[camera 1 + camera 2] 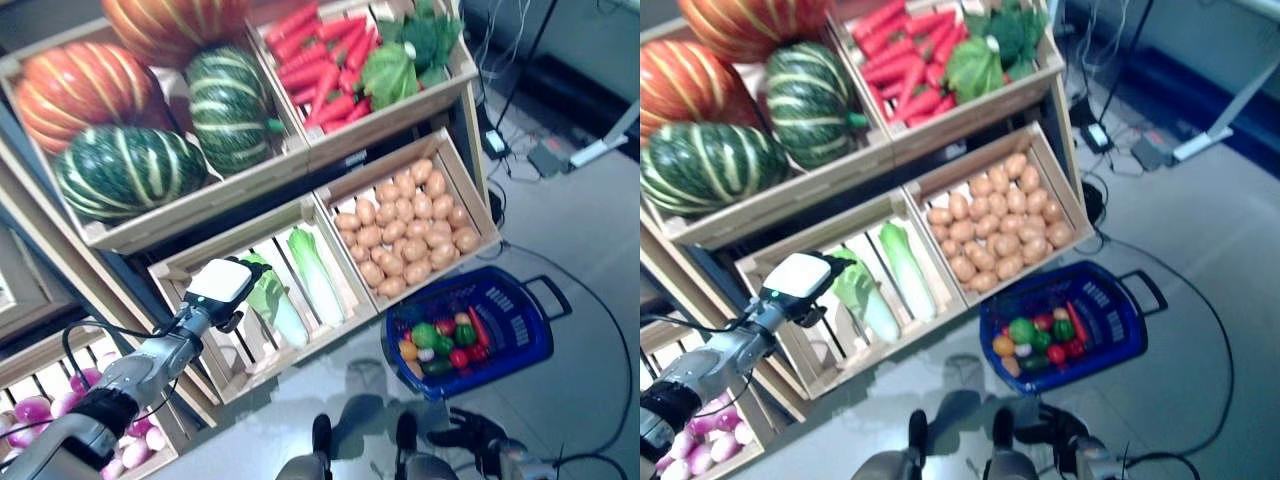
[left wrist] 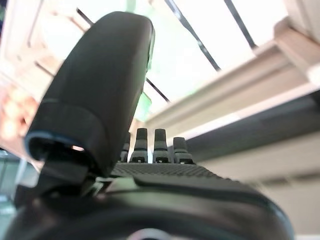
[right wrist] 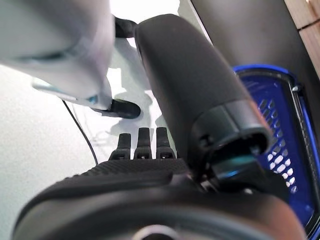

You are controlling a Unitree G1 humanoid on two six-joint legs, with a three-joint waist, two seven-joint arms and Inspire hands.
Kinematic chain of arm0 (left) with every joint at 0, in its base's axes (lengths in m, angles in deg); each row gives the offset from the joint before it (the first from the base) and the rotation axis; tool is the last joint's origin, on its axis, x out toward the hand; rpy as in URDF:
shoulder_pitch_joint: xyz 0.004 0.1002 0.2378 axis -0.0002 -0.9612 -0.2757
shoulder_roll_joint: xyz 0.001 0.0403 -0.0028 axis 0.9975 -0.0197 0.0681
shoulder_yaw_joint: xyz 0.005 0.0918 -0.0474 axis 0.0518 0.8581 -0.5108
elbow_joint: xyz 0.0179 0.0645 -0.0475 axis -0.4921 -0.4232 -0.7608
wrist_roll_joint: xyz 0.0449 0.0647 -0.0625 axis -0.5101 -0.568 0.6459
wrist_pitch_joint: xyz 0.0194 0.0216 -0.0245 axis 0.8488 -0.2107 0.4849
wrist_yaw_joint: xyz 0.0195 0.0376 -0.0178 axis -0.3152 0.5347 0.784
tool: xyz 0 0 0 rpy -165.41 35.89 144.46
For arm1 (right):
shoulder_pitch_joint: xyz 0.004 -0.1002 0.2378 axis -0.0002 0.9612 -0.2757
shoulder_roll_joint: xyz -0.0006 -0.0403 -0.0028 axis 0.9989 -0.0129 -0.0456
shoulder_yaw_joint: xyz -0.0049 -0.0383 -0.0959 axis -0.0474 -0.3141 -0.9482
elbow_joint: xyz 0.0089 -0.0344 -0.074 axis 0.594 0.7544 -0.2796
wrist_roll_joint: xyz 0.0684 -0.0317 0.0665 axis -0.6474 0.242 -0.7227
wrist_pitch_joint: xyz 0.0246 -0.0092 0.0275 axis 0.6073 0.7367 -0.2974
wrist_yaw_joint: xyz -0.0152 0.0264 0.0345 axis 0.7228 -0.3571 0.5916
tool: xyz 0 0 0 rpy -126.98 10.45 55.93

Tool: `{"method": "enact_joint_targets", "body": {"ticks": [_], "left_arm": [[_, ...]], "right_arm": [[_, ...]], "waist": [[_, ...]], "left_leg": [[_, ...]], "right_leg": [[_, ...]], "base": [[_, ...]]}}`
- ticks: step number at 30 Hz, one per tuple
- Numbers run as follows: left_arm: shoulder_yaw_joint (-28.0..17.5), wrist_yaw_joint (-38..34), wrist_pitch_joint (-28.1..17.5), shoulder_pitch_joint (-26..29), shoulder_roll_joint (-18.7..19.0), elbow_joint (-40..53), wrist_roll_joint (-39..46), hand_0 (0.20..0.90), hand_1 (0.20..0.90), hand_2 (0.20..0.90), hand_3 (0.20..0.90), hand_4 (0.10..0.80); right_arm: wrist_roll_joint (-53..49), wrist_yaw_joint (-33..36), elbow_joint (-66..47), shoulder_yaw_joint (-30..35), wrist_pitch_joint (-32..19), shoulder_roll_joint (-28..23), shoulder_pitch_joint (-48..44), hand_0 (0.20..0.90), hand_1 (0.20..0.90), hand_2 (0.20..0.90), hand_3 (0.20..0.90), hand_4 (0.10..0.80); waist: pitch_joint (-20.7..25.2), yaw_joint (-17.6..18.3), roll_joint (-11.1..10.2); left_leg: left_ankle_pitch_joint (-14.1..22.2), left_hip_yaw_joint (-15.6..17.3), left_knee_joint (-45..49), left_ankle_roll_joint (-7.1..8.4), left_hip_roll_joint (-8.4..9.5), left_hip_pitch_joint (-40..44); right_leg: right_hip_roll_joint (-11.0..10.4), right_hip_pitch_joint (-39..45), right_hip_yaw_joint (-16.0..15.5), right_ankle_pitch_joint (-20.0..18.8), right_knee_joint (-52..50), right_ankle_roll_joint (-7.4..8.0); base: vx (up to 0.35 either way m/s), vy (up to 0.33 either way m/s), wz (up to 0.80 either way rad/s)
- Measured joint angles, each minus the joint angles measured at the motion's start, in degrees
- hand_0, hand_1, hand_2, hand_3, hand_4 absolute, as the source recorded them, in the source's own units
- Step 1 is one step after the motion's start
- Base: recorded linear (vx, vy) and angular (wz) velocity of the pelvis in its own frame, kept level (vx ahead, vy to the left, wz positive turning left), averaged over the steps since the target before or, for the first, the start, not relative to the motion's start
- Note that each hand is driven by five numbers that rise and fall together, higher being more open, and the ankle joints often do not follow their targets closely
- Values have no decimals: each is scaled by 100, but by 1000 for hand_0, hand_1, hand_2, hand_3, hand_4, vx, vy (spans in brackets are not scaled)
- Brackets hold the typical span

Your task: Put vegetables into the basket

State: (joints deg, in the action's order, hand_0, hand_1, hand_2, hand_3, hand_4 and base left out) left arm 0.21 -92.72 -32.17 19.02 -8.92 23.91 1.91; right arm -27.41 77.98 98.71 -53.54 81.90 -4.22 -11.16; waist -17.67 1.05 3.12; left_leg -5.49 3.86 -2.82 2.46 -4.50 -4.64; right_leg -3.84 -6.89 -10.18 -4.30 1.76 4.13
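The blue basket (image 1: 523, 322) stands on the floor at the right of the wooden stand. Small green, red and orange vegetables (image 1: 442, 340) lie at its left end. My left hand (image 1: 222, 285) reaches into the stand's lower middle crate (image 1: 232, 362), right beside a pale green leafy vegetable (image 1: 274, 300). In the left wrist view its thumb (image 2: 100, 90) and fingers are straight and hold nothing. My right hand (image 1: 468, 432) is low over the floor, just in front of the basket. In the right wrist view its fingers (image 3: 142, 145) are straight, with the basket's rim (image 3: 280, 145) beside it.
The wooden stand (image 1: 300, 165) has sloping crates in tiers and fills the left and middle. Cables and a power block (image 1: 548, 155) lie on the grey floor at the back right. The basket's handle (image 1: 550, 292) sticks out towards the right.
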Motion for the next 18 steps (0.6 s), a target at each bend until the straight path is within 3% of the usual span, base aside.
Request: {"method": "enact_joint_targets", "body": {"ticks": [7, 18], "left_arm": [[376, -349, 65, 1162, 2, -732, -33, 900, 900, 900, 900, 800], [775, -751, 514, 2459, -15, -1497, -35, 900, 900, 900, 900, 800]], "right_arm": [[-190, -2, -63, -146, -125, -164, -561, 900, 900, 900, 900, 800], [-692, 2, -214, -379, -334, -178, -1208, 900, 900, 900, 900, 800]], "waist": [[-828, 99, -126], [-1124, 152, -216]], "left_leg": [[-71, 117, 147, 98, -89, -533], [-70, 134, 402, 117, -152, -1199]], "right_leg": [[103, -595, 108, -122, -154, -131], [147, -1289, 164, -162, -421, -237]], "base": [[-144, -17, -11], [-87, 8, -4]]}}
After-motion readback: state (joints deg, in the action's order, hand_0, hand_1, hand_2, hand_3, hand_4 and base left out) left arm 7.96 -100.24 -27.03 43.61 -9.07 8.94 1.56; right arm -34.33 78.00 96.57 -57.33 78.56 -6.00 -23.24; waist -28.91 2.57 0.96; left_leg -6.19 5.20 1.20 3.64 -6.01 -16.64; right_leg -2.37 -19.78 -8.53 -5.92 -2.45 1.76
